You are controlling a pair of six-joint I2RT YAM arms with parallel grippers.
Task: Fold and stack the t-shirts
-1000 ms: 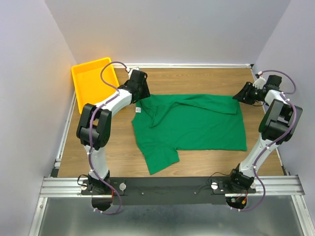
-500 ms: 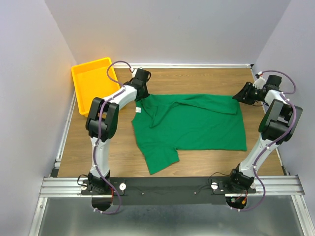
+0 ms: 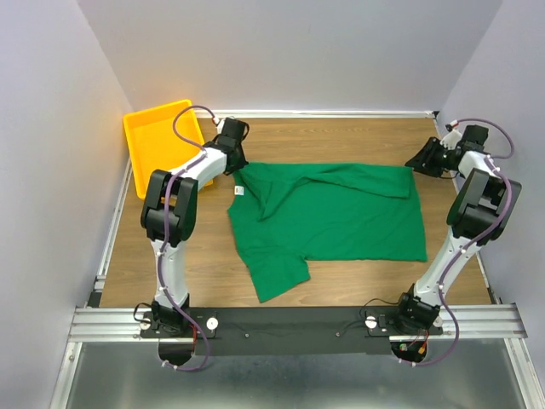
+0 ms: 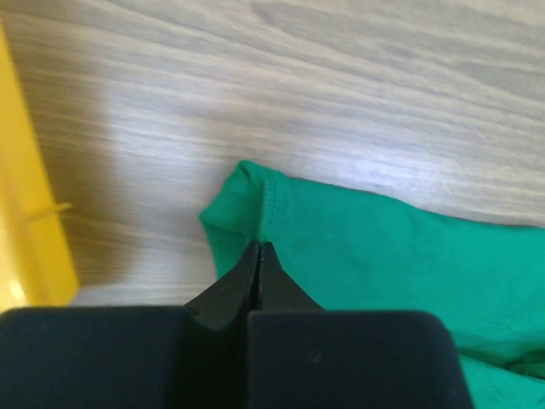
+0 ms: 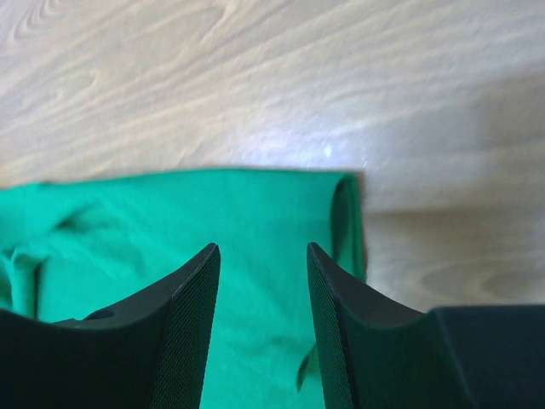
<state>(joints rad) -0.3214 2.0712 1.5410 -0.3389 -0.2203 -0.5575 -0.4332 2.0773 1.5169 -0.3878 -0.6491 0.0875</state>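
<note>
One green shirt (image 3: pixel 332 213) lies spread on the table (image 3: pixel 341 136) in the top view. It is rumpled along its far edge, and one sleeve sticks out toward the arm bases. My left gripper (image 3: pixel 237 167) sits at the shirt's far corner, near the white neck tag (image 3: pixel 240 191), with the yellow tray (image 3: pixel 149 141) just to its left. My right gripper (image 3: pixel 419 162) is at the opposite far corner, with the cloth lying to its left.

On the left wrist camera the fingers are pressed together, their tips meeting right over a small folded corner of the shirt. I cannot tell whether any cloth is caught between them. The tray's edge shows to the gripper's left, and wood lies ahead.

On the right wrist camera the fingers are spread, with a clear gap between them. The shirt's corner lies beneath and just ahead of the tips. Its edge is rolled over on the right finger's side, with wood beyond.
</note>
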